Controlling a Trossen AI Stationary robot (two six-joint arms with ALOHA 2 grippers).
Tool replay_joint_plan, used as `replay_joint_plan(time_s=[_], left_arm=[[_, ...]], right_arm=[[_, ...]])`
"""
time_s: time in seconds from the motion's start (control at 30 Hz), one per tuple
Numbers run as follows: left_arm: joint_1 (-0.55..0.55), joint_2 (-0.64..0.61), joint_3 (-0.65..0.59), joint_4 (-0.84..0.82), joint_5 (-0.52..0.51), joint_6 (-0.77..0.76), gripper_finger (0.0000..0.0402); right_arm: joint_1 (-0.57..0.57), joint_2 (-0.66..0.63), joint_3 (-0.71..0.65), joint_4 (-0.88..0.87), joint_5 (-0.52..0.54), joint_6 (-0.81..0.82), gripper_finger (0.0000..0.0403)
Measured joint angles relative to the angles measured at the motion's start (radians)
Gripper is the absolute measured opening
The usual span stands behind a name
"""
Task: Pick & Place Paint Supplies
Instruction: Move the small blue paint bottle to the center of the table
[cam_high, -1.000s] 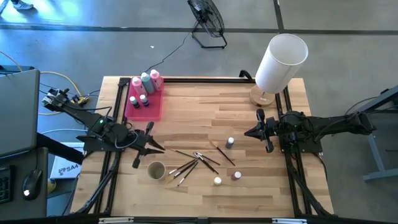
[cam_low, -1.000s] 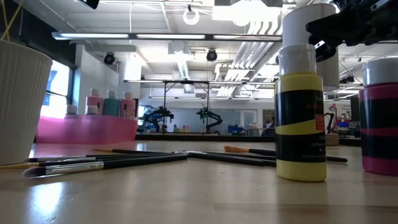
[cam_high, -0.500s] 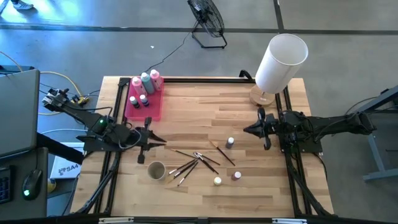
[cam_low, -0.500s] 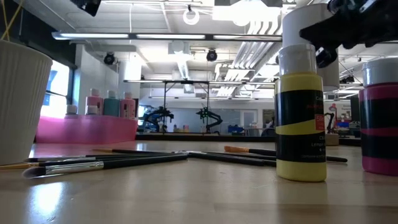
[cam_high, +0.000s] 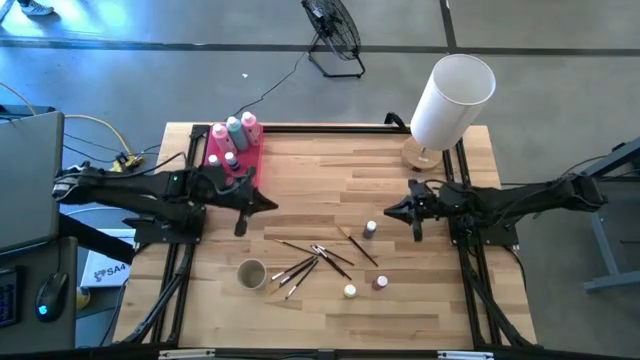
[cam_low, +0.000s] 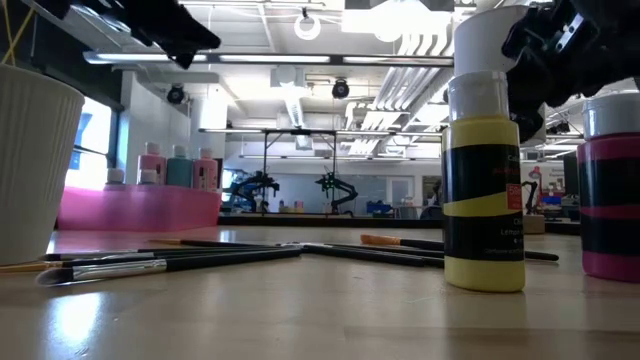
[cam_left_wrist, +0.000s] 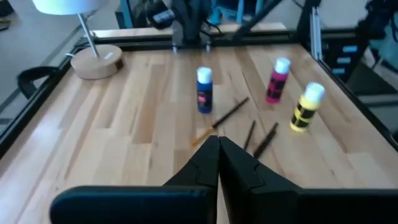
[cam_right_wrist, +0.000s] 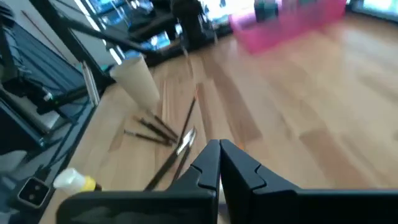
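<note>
- Overhead, a pale wood-plank bench (cam_high: 300, 170) with a black metal frame stands on a grey concrete floor; a black floor fan (cam_high: 332, 30) sits beyond its far edge.
- Across the bench at table height, the room shows white ceiling ducts, strip lights and more dark robot arms far off.
- At the far right corner stands a tilted white cylinder lampshade (cam_high: 452, 98) on a round wooden base.
- At the far left corner lies a pink rectangular tray (cam_high: 245, 172) holding two pink and one teal bottles (cam_high: 234, 131) with white caps, plus two small pots (cam_high: 223, 161).
- Near the front edge stands a ribbed white cup (cam_high: 251, 273); whether anything is inside is hard to tell.
- Thin dark brushes (cam_high: 310, 260) lie scattered mid-bench, just right of the cup.
- Three loose pots stand right of the brushes: blue (cam_high: 370, 229), yellow (cam_high: 350, 291) and magenta (cam_high: 381, 283), each white-capped.
- Left gripper (cam_high: 268, 205) hovers by the tray's near right corner, jaws together, empty.
- Right gripper (cam_high: 388, 212) hovers near the blue pot, jaws together, empty.
</note>
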Motion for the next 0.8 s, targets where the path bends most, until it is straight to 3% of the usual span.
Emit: replay_joint_plan(time_s=[0.33, 0.63, 0.8], left_arm=[[0.107, 0.046, -0.001, 0.028, 0.046, -0.001, 0.0003], [0.104, 0.045, -0.002, 0.147, 0.141, 0.005, 0.0003], [0.104, 0.045, -0.002, 0.145, 0.142, 0.009, 0.0003]], right_arm=[[0.105, 0.138, 0.000, -0.078, -0.015, 0.152, 0.0003], [0.172, 0.284, 0.000, -0.051, 0.088, 0.262, 0.0003], [0.184, 0.375, 0.000, 0.025, 0.125, 0.267, 0.0003]])
